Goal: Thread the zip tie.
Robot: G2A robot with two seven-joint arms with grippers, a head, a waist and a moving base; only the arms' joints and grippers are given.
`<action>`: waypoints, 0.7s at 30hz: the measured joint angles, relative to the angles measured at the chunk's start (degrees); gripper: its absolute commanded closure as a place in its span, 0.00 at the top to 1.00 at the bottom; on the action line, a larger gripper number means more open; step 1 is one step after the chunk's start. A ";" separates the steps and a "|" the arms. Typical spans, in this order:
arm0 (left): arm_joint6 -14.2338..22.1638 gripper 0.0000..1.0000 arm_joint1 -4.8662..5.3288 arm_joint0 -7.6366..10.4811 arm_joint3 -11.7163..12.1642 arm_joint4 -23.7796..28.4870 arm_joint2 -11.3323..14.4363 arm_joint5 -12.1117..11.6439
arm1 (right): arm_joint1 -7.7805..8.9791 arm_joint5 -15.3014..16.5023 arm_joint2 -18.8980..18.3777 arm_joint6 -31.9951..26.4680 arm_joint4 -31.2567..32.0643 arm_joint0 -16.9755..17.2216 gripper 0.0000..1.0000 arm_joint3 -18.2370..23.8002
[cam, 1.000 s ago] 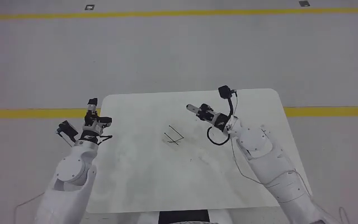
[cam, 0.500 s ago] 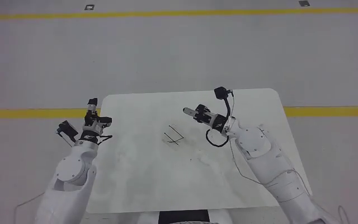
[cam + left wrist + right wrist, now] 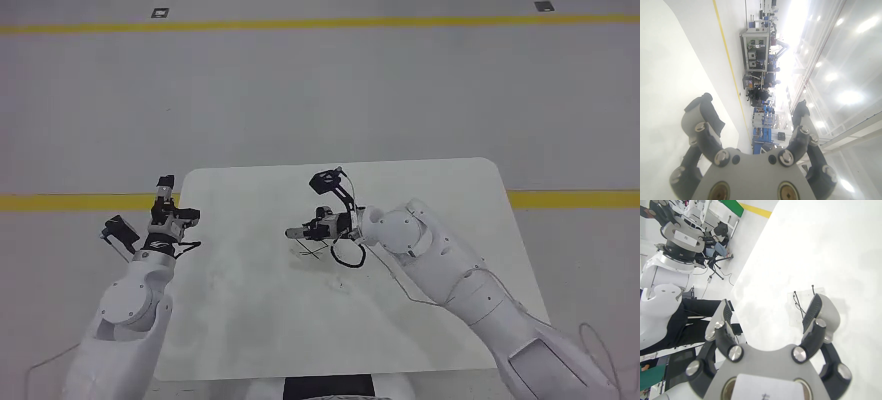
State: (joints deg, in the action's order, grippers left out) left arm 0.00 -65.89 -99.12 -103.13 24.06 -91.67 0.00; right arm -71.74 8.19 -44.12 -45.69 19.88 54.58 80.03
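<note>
Now my right gripper (image 3: 293,233), wide open and empty, has swung left over the thin black plastic zip ties (image 3: 800,308); pickup next.

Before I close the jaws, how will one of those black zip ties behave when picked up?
The zip ties are thin strips lying flat on the table, so one will likely bend and droop from the right gripper. They look light, and flat enough to slip out of a shallow pinch. They seem to overlap, so a neighbour may drag along.
</note>
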 measured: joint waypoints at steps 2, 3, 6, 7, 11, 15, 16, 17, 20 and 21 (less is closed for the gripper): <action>0.00 1.00 0.00 0.00 0.00 0.00 0.00 0.00 | 0.01 0.00 -0.02 -0.03 -0.02 0.02 1.00 0.03; 0.00 1.00 0.00 0.00 0.00 0.00 0.00 0.00 | 0.01 -0.01 -0.02 -0.03 -0.02 0.02 1.00 0.03; 0.00 1.00 0.00 0.00 0.00 0.00 0.00 0.00 | 0.01 -0.02 -0.02 -0.04 -0.02 0.01 1.00 0.03; 0.00 1.00 0.00 0.00 0.00 0.00 0.00 0.00 | -0.01 -0.19 0.18 -0.23 0.15 -0.17 1.00 -0.05; 0.00 1.00 0.00 0.00 0.00 0.00 0.00 0.00 | -1.23 -3.49 4.43 -4.90 5.07 -3.22 1.00 -1.24; 0.00 1.00 0.00 0.00 0.00 0.00 0.00 0.00 | -3.12 -6.17 8.29 -7.20 7.02 -6.86 1.00 -4.90; 0.00 1.00 0.00 0.00 0.00 0.00 0.00 0.00 | -3.57 -6.89 9.06 -7.74 7.26 -7.66 1.00 -5.71; 0.00 1.00 0.00 0.00 0.00 0.00 0.00 0.00 | -4.02 -7.51 9.70 -7.95 7.31 -8.40 1.00 -6.49; 0.00 1.00 0.00 0.00 0.00 0.00 0.00 0.00 | -5.46 -9.02 11.65 -8.15 7.87 -10.52 1.00 -9.35; 0.00 1.00 0.00 0.00 0.00 0.00 0.00 0.00 | -6.00 -9.14 12.64 -8.63 8.65 -11.28 1.00 -10.47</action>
State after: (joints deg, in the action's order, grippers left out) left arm 0.00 -65.89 -99.12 -103.13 24.06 -91.67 0.00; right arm -77.74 -0.95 -31.47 -54.32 28.53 43.29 69.56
